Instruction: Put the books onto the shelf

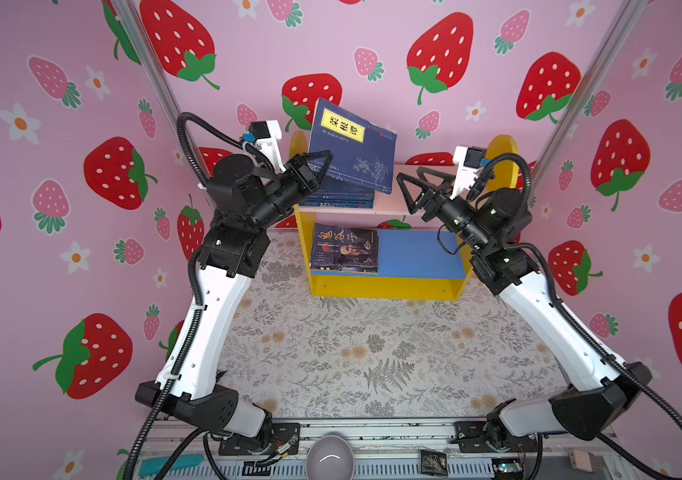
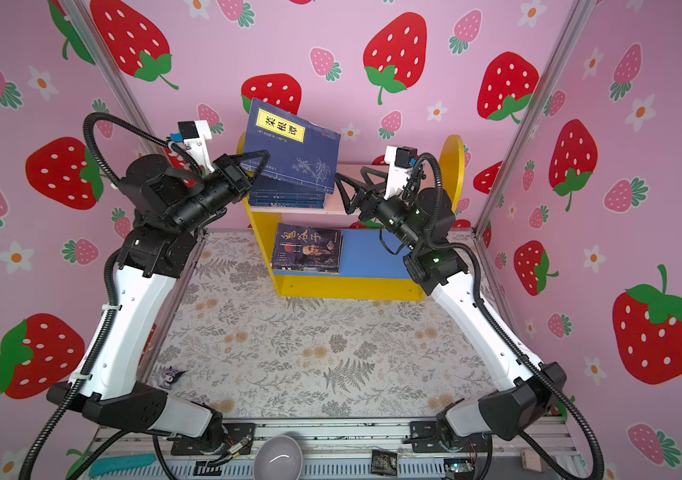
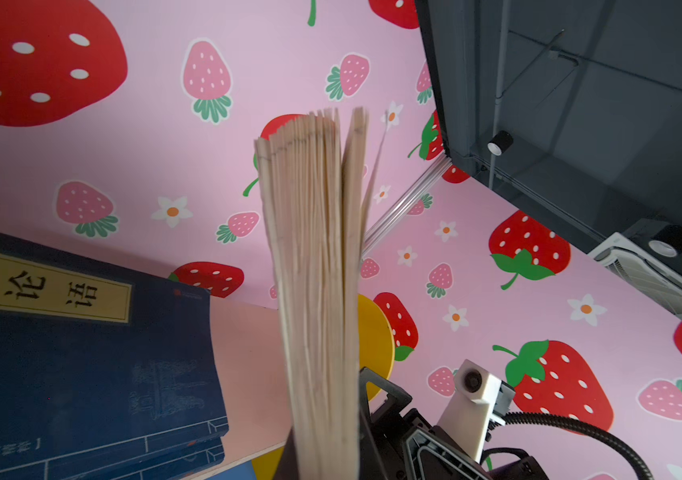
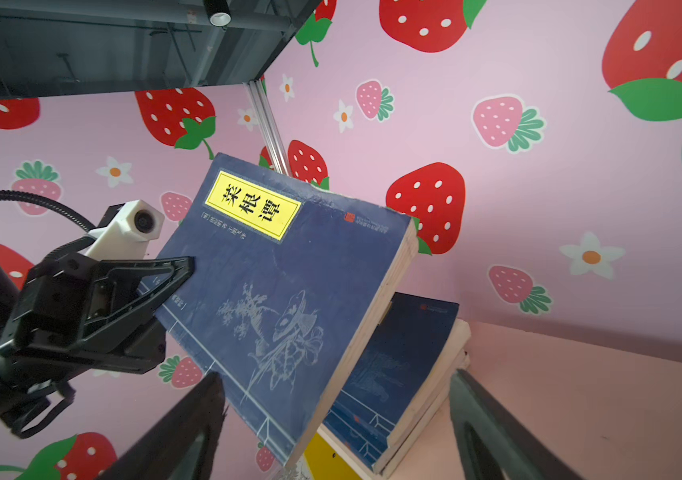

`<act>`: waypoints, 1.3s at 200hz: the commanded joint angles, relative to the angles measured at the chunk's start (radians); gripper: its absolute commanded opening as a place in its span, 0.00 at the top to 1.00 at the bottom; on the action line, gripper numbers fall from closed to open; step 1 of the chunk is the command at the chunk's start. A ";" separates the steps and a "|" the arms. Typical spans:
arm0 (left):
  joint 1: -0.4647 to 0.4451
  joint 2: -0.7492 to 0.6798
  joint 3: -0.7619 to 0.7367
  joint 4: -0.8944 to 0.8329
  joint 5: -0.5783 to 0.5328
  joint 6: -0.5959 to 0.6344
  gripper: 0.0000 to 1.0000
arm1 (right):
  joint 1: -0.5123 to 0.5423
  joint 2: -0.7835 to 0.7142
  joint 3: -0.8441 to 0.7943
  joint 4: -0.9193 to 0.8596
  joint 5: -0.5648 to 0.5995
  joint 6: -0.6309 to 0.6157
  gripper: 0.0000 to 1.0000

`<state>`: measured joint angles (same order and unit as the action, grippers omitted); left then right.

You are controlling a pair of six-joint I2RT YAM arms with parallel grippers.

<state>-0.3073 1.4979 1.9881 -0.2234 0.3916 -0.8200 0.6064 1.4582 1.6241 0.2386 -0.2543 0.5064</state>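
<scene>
The left fingers (image 4: 181, 264) pinch the lower left edge of a navy book (image 1: 352, 145) with a yellow label reading 菜根谭. It is tilted over the navy stack (image 1: 339, 198) on the shelf (image 1: 385, 287)'s pink upper board, its long axis sloping down to the right, label end up. The portrait book (image 1: 345, 249), titled 鬼谷子, lies flat on the blue board, and the right fingers (image 4: 190, 432) are spread just beside the held book's lower corner.

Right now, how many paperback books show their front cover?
3. A navy yellow-labelled book tilted in the shut left gripper; a second navy book topping the stack on the pale pink upper board; a dark portrait-cover book on the blue lower board. Books beneath are hidden.
</scene>
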 commanded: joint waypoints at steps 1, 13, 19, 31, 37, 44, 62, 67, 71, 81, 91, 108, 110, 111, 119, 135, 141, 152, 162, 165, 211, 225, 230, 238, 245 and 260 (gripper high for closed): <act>0.020 0.011 0.090 -0.004 -0.020 0.009 1.00 | 0.000 0.041 0.078 -0.007 0.065 -0.072 0.14; 0.029 0.037 0.107 -0.015 -0.009 0.000 1.00 | 0.001 0.072 0.103 -0.006 0.075 -0.075 0.14; 0.035 0.048 0.109 -0.010 -0.001 -0.008 1.00 | 0.001 0.085 0.111 -0.003 0.076 -0.075 0.14; 0.049 0.068 0.114 -0.007 0.007 -0.023 1.00 | 0.001 0.111 0.126 0.005 0.067 -0.072 0.14; 0.055 0.075 0.117 -0.004 0.009 -0.027 1.00 | 0.001 0.123 0.134 0.005 0.062 -0.073 0.14; 0.061 0.084 0.119 -0.004 0.007 -0.032 1.00 | 0.001 0.136 0.145 0.006 0.058 -0.075 0.14; 0.080 0.102 0.120 0.002 0.015 -0.046 1.00 | 0.000 0.175 0.175 -0.003 0.059 -0.075 0.14; 0.084 0.107 0.120 0.003 0.018 -0.049 1.00 | 0.001 0.186 0.182 -0.005 0.058 -0.075 0.14; 0.087 0.112 0.120 0.005 0.023 -0.053 1.00 | 0.001 0.193 0.189 -0.007 0.059 -0.077 0.14; 0.095 0.123 0.121 0.008 0.035 -0.063 1.00 | 0.000 0.216 0.210 -0.013 0.058 -0.080 0.14; 0.103 0.133 0.121 0.012 0.044 -0.069 1.00 | 0.000 0.239 0.233 -0.022 0.058 -0.081 0.14; 0.112 0.146 0.122 0.019 0.054 -0.080 1.00 | 0.000 0.280 0.275 -0.037 0.055 -0.085 0.14; 0.114 0.148 0.123 0.019 0.055 -0.081 1.00 | 0.002 0.284 0.279 -0.038 0.055 -0.085 0.14; 0.115 0.148 0.122 0.019 0.056 -0.082 1.00 | 0.001 0.287 0.281 -0.039 0.055 -0.085 0.14; 0.118 0.152 0.122 0.023 0.061 -0.087 1.00 | 0.003 0.305 0.300 -0.045 0.051 -0.088 0.14; 0.126 0.160 0.123 0.034 0.072 -0.096 1.00 | 0.005 0.336 0.332 -0.062 0.048 -0.099 0.14; 0.128 0.164 0.123 0.037 0.077 -0.099 1.00 | 0.008 0.347 0.342 -0.067 0.052 -0.105 0.14; 0.132 0.170 0.124 0.040 0.086 -0.108 1.00 | 0.012 0.361 0.364 -0.082 0.060 -0.121 0.15; 0.132 0.174 0.124 0.039 0.091 -0.110 1.00 | 0.016 0.373 0.379 -0.091 0.068 -0.133 0.15; 0.132 0.175 0.124 0.039 0.093 -0.112 1.00 | 0.016 0.375 0.385 -0.095 0.068 -0.137 0.15; 0.137 0.179 0.120 0.035 0.136 -0.131 1.00 | 0.033 0.440 0.542 -0.211 0.087 -0.229 0.15; 0.137 0.176 0.118 0.033 0.149 -0.139 1.00 | 0.036 0.442 0.553 -0.224 0.094 -0.241 0.15; 0.137 0.176 0.118 0.028 0.151 -0.139 1.00 | 0.036 0.442 0.553 -0.224 0.095 -0.244 0.15; 0.137 0.173 0.116 0.020 0.149 -0.136 1.00 | 0.038 0.442 0.554 -0.225 0.098 -0.251 0.15; 0.137 0.169 0.112 0.014 0.144 -0.134 1.00 | 0.039 0.443 0.558 -0.229 0.099 -0.254 0.15; 0.138 0.160 0.096 0.015 0.133 -0.130 1.00 | 0.043 0.452 0.573 -0.245 0.110 -0.265 0.15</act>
<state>-0.1753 1.6810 2.0590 -0.2588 0.5091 -0.9432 0.6415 1.8942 2.1590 0.0315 -0.1673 0.2935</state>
